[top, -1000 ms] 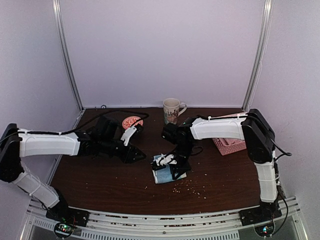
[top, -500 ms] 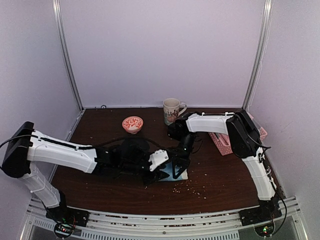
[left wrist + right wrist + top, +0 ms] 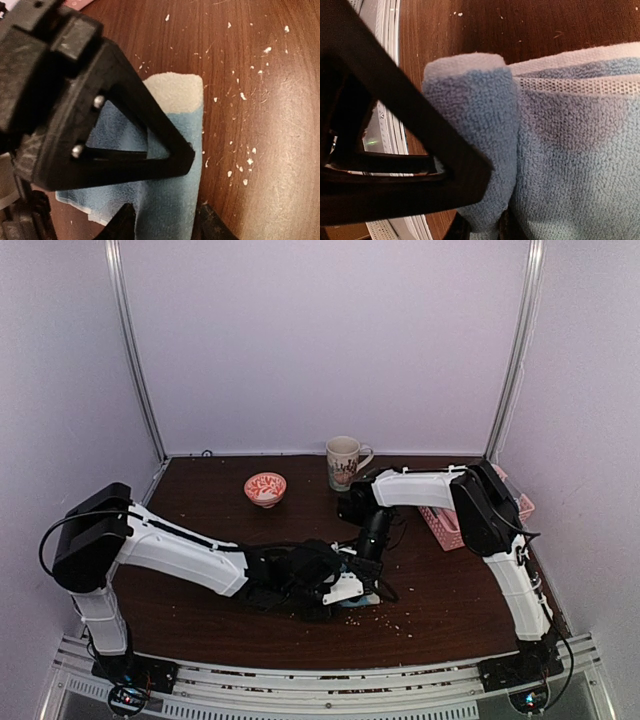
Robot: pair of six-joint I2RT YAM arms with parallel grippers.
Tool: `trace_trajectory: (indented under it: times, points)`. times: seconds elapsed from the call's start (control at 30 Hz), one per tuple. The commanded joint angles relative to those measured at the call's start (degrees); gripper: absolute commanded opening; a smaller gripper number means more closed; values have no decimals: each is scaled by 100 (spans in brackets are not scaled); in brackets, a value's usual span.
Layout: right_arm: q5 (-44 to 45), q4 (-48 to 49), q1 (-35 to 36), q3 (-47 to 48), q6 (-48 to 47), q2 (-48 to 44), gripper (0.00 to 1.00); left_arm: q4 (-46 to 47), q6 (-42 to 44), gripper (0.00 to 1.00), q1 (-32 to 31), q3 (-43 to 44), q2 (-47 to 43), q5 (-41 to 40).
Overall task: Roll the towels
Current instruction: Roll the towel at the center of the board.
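A light blue towel with a white end lies near the table's front middle, largely under both grippers. One long edge is folded into a roll. My right gripper comes down from behind and is shut on that roll, pinching it thin. My left gripper reaches in from the left and is open, one fingertip on each side of the same roll. Each wrist view is partly blocked by the other gripper's black triangular finger. No other towels show.
A pink lattice basket stands at the right behind the right arm. A mug and a small patterned bowl sit at the back. Pale crumbs litter the brown table in front of the towel.
My left arm swung from the back left across to the towel, its jaws widening as it came. The right gripper kept its hold and stayed in about the same place.
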Motion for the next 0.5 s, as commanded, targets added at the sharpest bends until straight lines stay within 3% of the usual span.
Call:
trace_trajectory:
  times: [0.0, 0.13, 0.3, 0.37, 0.47]
  points:
    - [779, 212, 35, -257, 20, 369, 14, 4, 280, 41, 15, 203, 299, 196]
    - [760, 242, 35, -238, 62, 219, 15, 8, 224, 30, 15, 285, 437, 279]
    - [327, 196, 13, -151, 115, -240, 26, 10, 123, 11, 15, 250, 395, 195]
    - [-42, 172, -54, -72, 165, -471, 36, -7, 86, 9, 15, 212, 314, 246]
    - [-482, 139, -302, 98, 299, -751, 40, -163, 5, 7, 15, 230, 271, 404]
